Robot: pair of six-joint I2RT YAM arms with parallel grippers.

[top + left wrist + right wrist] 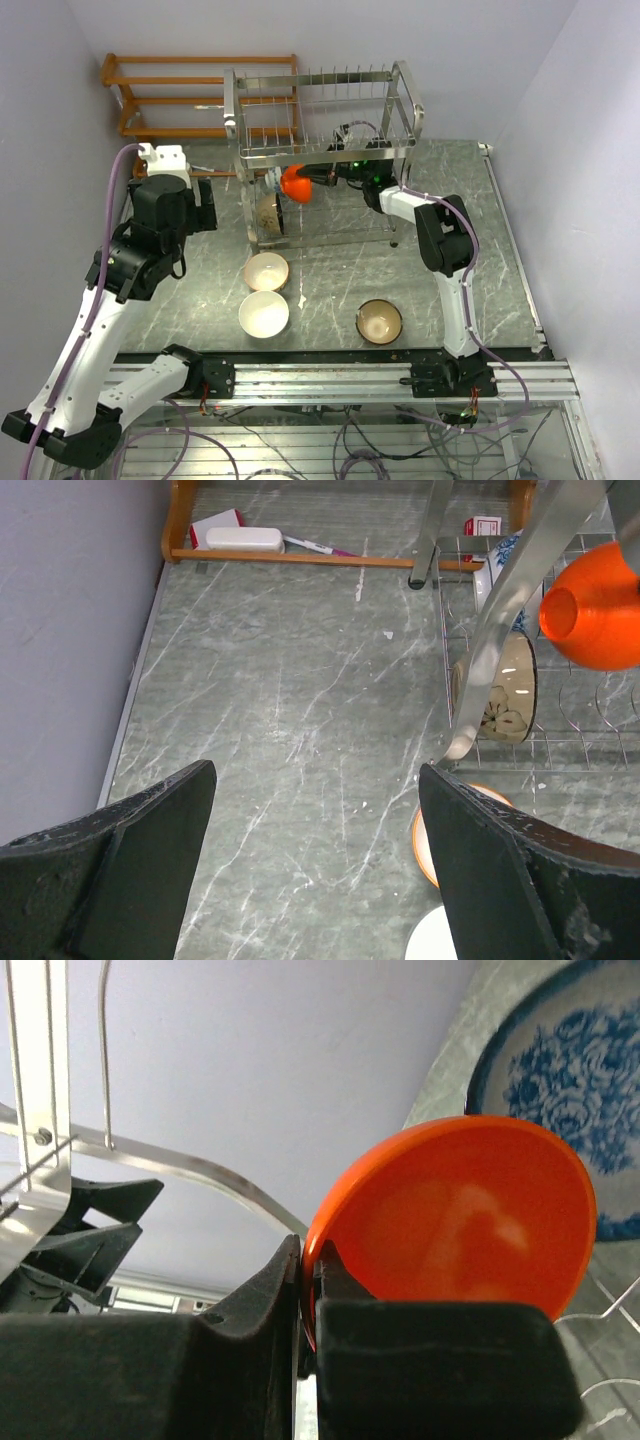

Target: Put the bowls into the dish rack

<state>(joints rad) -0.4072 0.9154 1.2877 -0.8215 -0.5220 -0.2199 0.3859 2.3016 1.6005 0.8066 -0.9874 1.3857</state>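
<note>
red-orange bowl (455, 1225) rim pinched in right gripper (308, 1260), inside dish rack (330, 150)

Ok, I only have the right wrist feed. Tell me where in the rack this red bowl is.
Observer: The red bowl is held above the lower tier of the rack, near its left end.
Operator: Count the bowls not yet loaded.
Observer: Three stand on the table in front of the rack: a tan bowl, a white bowl and a brown bowl.
Operator: Report the left gripper.
Observer: The left gripper is open and empty, above the table left of the rack.
</note>
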